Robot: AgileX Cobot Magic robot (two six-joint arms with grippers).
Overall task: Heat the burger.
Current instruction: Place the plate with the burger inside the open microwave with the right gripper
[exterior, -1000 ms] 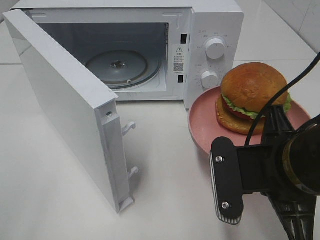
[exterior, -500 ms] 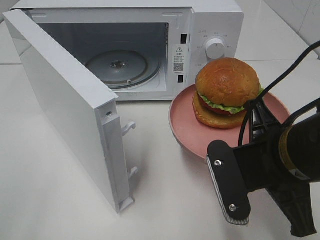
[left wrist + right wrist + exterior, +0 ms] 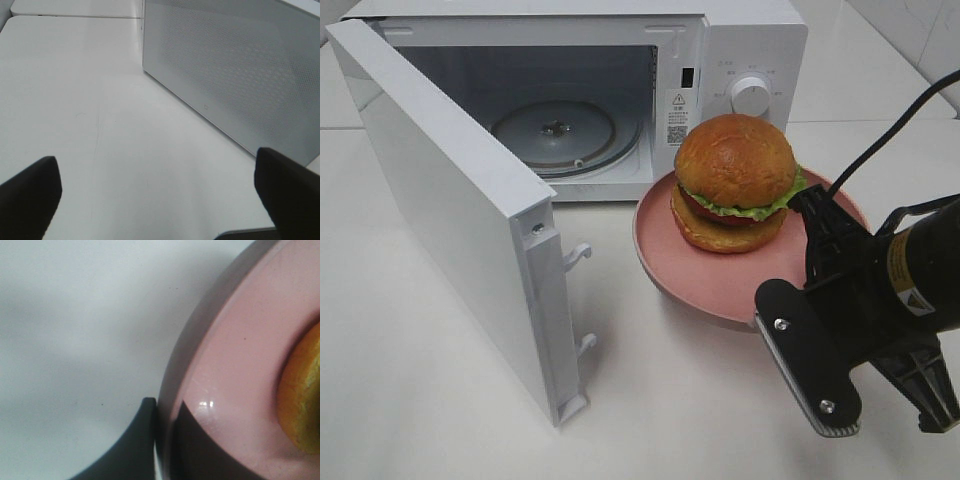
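Note:
The burger (image 3: 735, 180), with a glossy brown bun and green lettuce, sits on a pink plate (image 3: 720, 285) held above the table in front of the microwave's control panel. My right gripper (image 3: 807, 205) is shut on the plate's right rim. In the right wrist view its dark fingertips (image 3: 145, 420) pinch the pink plate rim (image 3: 235, 365), with the burger's bun (image 3: 302, 400) at the frame's edge. My left gripper (image 3: 160, 200) does not show in the exterior view. Its wrist view shows it open with nothing between its fingers.
The white microwave (image 3: 750, 60) stands at the back with its door (image 3: 450, 200) swung wide open to the left and a glass turntable (image 3: 555, 135) inside. The left wrist view shows the door's perforated outer face (image 3: 240, 75) close by.
The right gripper has carried the plate with the burger leftward, from the right of the microwave's knobs to in front of its control panel. The left gripper stays open.

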